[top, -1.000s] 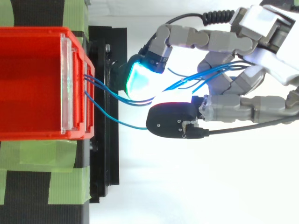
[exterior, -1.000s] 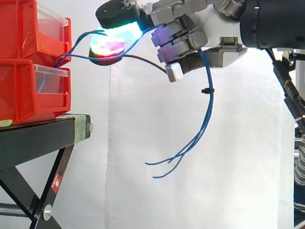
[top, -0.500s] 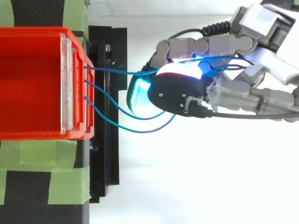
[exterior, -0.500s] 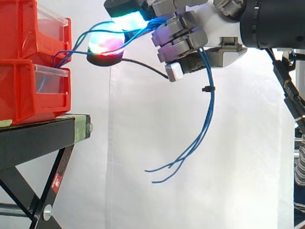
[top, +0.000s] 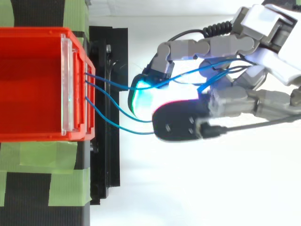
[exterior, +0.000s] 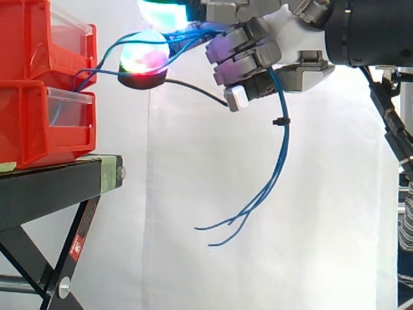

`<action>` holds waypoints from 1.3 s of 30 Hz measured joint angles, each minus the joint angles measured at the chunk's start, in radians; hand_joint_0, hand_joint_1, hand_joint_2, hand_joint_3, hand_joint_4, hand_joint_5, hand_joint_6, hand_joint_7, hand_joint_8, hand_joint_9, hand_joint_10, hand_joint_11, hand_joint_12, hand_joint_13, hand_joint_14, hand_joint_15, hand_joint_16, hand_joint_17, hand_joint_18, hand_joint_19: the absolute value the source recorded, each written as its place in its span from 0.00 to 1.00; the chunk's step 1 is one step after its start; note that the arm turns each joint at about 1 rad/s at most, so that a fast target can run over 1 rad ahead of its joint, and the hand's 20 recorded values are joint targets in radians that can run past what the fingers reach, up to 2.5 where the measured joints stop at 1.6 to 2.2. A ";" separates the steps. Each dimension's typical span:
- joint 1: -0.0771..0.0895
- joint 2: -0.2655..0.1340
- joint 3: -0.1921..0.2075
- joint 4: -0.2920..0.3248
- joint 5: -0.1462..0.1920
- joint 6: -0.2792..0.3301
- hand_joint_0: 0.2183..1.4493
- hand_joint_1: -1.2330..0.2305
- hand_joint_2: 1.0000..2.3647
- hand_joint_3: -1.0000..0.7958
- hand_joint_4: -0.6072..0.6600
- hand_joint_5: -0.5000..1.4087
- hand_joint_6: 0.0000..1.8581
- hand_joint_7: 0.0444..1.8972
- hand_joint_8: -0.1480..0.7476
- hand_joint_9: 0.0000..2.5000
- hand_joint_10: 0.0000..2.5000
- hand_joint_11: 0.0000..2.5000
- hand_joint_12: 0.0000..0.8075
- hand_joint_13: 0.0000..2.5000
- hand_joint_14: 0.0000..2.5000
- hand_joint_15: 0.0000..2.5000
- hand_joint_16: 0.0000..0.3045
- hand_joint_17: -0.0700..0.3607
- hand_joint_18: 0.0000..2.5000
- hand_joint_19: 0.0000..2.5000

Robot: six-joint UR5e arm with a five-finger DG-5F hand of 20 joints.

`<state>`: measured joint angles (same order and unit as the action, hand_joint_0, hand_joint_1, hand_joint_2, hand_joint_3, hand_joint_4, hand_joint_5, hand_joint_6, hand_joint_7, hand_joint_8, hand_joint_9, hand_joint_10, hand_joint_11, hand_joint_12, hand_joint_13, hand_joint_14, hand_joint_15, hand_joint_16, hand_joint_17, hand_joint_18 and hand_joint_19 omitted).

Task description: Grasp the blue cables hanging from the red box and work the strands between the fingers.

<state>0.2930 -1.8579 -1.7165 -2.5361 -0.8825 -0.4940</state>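
While my hand (exterior: pixel 277 39) curls round the cables (exterior: pixel 286 139), strands run ahead to the box (exterior: pixel 39 77) and loose ends dangle below my palm; I judge the working is underway, so next my fingers (exterior: pixel 248 61) must rub gently.

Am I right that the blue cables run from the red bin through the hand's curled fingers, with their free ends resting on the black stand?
Not quite: the side view shows the blue cables' free ends hanging in the air below the hand, clear of the black stand. The run from the red bin through the fingers is right.
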 measured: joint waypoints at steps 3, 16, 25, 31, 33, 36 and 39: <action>-0.003 -0.001 0.000 -0.011 0.001 -0.015 0.41 0.41 0.00 0.05 0.69 0.50 0.01 0.66 0.76 0.71 1.00 1.00 0.85 0.78 1.00 0.68 0.80 0.58 1.00 0.24; -0.019 0.000 0.000 -0.002 0.014 -0.075 0.44 0.40 0.00 0.06 0.69 0.50 0.01 0.67 0.76 0.71 1.00 1.00 0.85 0.78 1.00 0.68 0.80 0.58 1.00 0.24; -0.027 0.000 0.000 0.018 0.061 -0.127 0.49 0.38 0.00 0.11 0.68 0.50 0.01 0.68 0.76 0.71 1.00 1.00 0.85 0.78 1.00 0.68 0.80 0.58 1.00 0.24; -0.027 0.000 0.000 0.034 0.066 -0.131 0.44 0.36 0.00 0.02 0.68 0.49 0.01 0.68 0.76 0.71 1.00 1.00 0.85 0.78 1.00 0.68 0.80 0.58 1.00 0.24; -0.027 0.000 0.000 0.038 0.066 -0.134 0.44 0.35 0.00 0.02 0.67 0.48 0.01 0.69 0.76 0.71 1.00 1.00 0.85 0.78 1.00 0.68 0.80 0.58 1.00 0.24; -0.025 0.000 0.000 0.041 0.067 -0.139 0.47 0.33 0.00 0.05 0.66 0.47 0.00 0.70 0.76 0.71 1.00 1.00 0.85 0.78 1.00 0.68 0.80 0.58 1.00 0.24; -0.022 0.000 0.000 0.042 0.067 -0.142 0.49 0.33 0.00 0.07 0.65 0.47 0.00 0.71 0.76 0.71 1.00 1.00 0.85 0.78 1.00 0.68 0.80 0.58 1.00 0.24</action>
<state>0.2708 -1.8581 -1.7164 -2.4946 -0.8157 -0.6363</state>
